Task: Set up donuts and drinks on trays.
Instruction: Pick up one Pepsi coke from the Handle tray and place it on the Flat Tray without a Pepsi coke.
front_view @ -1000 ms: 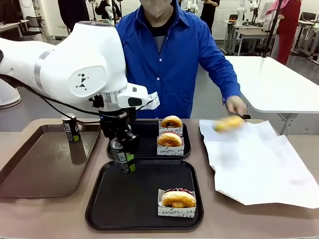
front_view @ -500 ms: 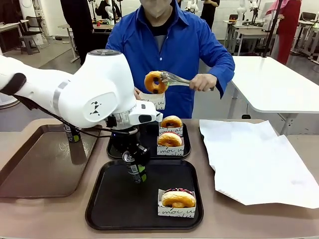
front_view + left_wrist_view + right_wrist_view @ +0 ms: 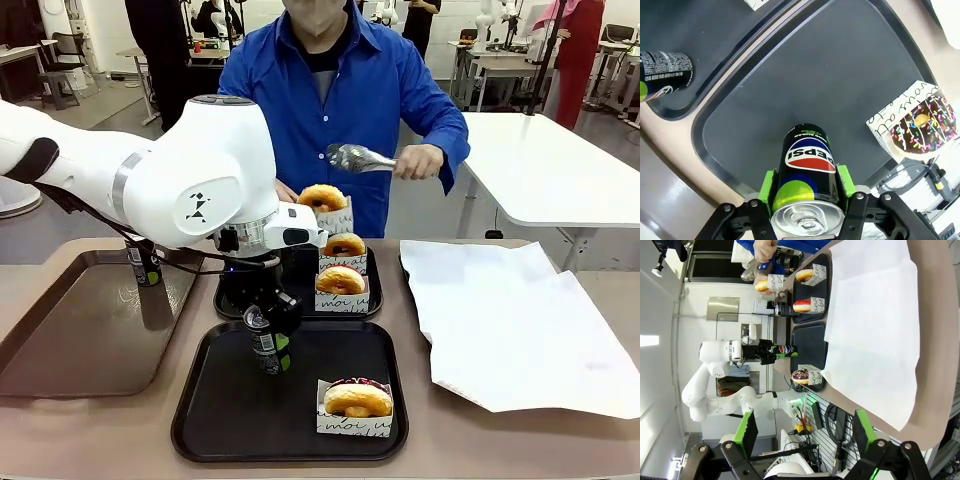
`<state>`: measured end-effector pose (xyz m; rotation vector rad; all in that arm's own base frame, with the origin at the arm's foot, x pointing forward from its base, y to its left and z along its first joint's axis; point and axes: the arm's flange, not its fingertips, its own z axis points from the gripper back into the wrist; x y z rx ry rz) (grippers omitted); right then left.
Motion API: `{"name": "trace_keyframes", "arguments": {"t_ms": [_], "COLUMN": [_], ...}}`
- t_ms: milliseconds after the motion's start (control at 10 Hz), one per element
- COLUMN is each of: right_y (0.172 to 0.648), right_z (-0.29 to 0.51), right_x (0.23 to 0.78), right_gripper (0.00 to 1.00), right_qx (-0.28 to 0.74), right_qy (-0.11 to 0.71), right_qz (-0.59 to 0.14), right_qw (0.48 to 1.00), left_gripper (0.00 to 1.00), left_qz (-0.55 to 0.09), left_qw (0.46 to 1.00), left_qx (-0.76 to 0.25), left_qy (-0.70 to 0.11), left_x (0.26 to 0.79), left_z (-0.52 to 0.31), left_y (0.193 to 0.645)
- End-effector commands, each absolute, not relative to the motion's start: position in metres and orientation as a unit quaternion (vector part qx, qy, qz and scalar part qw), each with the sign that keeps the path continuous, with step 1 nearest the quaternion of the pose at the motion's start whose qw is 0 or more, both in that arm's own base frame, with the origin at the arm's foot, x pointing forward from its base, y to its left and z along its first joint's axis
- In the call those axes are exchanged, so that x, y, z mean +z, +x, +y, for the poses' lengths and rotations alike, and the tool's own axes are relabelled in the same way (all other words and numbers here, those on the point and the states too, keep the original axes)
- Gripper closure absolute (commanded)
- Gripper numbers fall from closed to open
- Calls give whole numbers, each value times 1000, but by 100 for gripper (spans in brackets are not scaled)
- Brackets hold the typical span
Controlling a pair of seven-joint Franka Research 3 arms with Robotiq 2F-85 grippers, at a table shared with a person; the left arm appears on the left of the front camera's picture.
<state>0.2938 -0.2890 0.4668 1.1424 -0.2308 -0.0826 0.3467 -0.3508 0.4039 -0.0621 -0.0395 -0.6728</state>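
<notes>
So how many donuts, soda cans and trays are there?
Donuts: 4
Soda cans: 3
Black trays: 2
Brown tray: 1
Total: 10

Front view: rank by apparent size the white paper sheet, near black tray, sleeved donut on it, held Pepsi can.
1. white paper sheet
2. near black tray
3. sleeved donut
4. Pepsi can in the left claw, partly hidden, so 3 versus 4 is unsure.
</notes>
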Motion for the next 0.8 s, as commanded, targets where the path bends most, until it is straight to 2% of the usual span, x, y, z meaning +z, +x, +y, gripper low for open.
{"name": "trace_keyframes", "arguments": {"t_ms": [0, 100, 200, 300, 500, 700], "right_y": [294, 294, 294, 294, 294, 294], "right_z": [-289, -289, -289, -289, -289, -289], "right_x": [467, 467, 467, 467, 467, 467], "right_gripper": [0, 0, 0, 0, 0, 0], "right_qx": [-38, -38, -38, -38, -38, -38], "right_qy": [541, 541, 541, 541, 541, 541], "right_qz": [-113, -113, -113, -113, -113, -113], "right_qw": [833, 833, 833, 833, 833, 833], "left_gripper": [41, 41, 41, 41, 41, 41], "left_qz": [-21, 13, 56, 74, 66, 74], "left_qw": [943, 951, 953, 950, 944, 938], "left_qx": [-330, -310, -298, -302, -324, -337], "left_qy": [-32, -11, -22, -28, -18, 26], "left_x": [402, 397, 379, 375, 430, 452], "left_z": [-351, -345, -342, -341, -325, -306], "left_y": [347, 350, 357, 357, 314, 267]}}
